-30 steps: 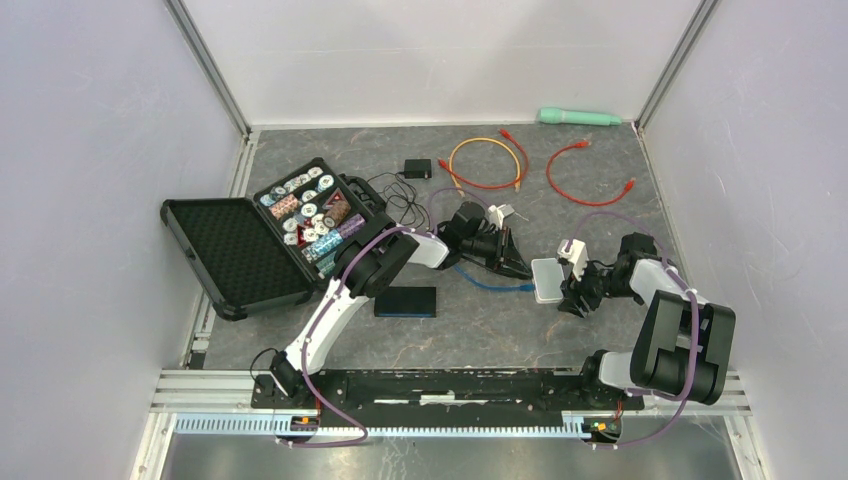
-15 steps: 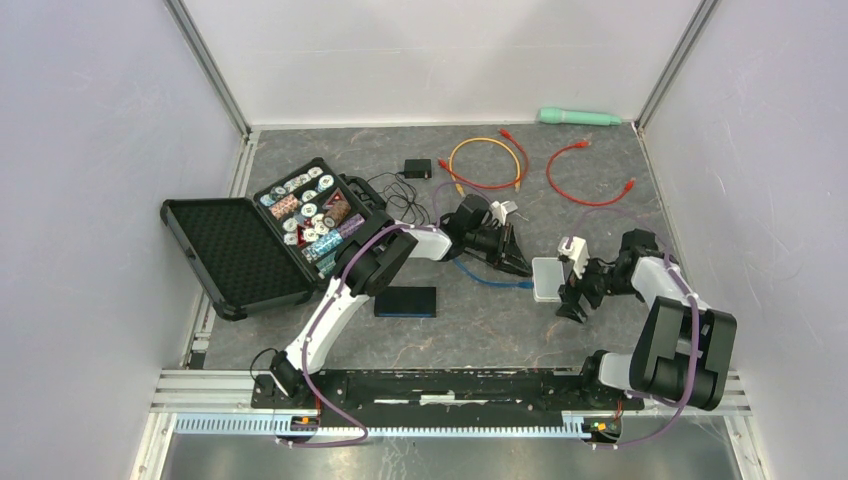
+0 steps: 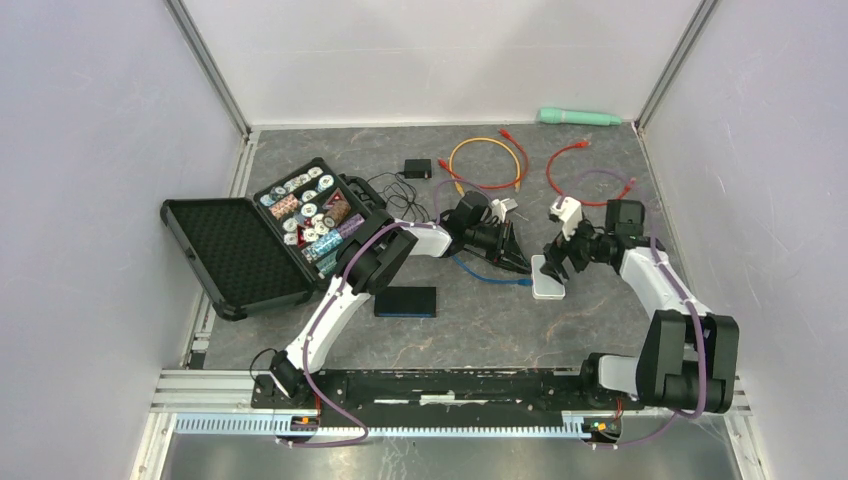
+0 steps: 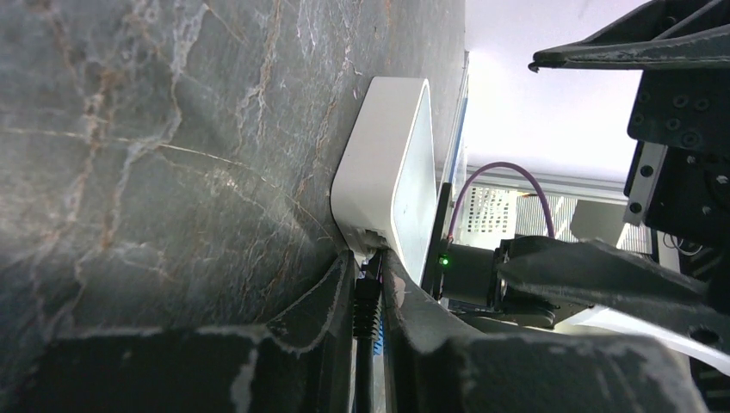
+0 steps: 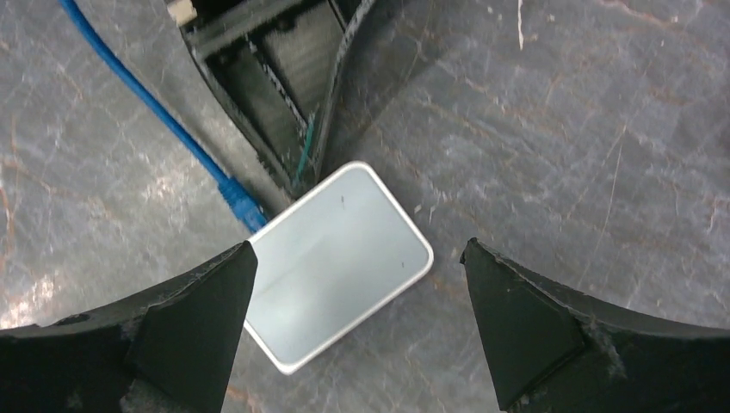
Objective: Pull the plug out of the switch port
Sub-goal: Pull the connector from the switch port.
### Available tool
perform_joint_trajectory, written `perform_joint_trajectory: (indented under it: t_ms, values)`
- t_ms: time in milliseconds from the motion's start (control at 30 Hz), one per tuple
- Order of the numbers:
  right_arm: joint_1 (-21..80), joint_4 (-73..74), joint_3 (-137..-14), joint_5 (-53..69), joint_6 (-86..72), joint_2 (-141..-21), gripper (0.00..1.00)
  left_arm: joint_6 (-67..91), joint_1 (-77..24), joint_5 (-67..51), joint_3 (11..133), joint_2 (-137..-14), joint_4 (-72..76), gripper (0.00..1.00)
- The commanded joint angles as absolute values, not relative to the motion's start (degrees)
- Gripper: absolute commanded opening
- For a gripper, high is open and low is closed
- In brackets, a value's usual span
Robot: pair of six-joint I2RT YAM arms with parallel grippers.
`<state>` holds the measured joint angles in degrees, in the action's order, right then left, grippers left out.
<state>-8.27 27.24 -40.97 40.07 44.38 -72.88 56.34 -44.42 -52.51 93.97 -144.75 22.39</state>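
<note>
Right of centre in the top view, the white switch (image 3: 547,280) lies flat on the grey marbled mat (image 3: 480,330). We see bare mat below it and to its right, with open room toward the lower edge of the frame. A red cable (image 3: 580,147) lies up-frame, well apart from the switch, and the open chip case (image 3: 235,255) sits at far left.

Our right gripper (image 5: 357,249) hangs over the switch (image 5: 340,262) with its jaws spread wide. One finger (image 5: 189,327) stands at each side of the switch, apart from it and grasping nothing.

Our left gripper (image 4: 366,267) comes in low from the left of the top view, and its fingers (image 4: 318,301) are clamped narrowly on the plug (image 4: 366,297). The plug sits seated in a port on the switch's end face (image 4: 392,181), at the corner nearest that gripper.

From the right wrist the switch shows as a plain white rectangle with rounded corners, lying askew. The blue cable (image 5: 146,95) runs away toward the upper left of the frame.
</note>
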Motion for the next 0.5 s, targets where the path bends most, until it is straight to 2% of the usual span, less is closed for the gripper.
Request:
perform_joint_trajectory:
  t_ms: [0, 467]
  values:
    - [-3.3, 17.2, -40.9, 34.6, 33.8, -74.3, 0.98, 52.5, -43.8, -49.1, 93.1, -147.0, 18.7, 0.02]
    - [3.0, 15.5, -38.1, 27.3, 33.9, -77.2, 0.95, 52.6, -43.9, -49.0, 92.5, -146.5, 18.8, 0.02]
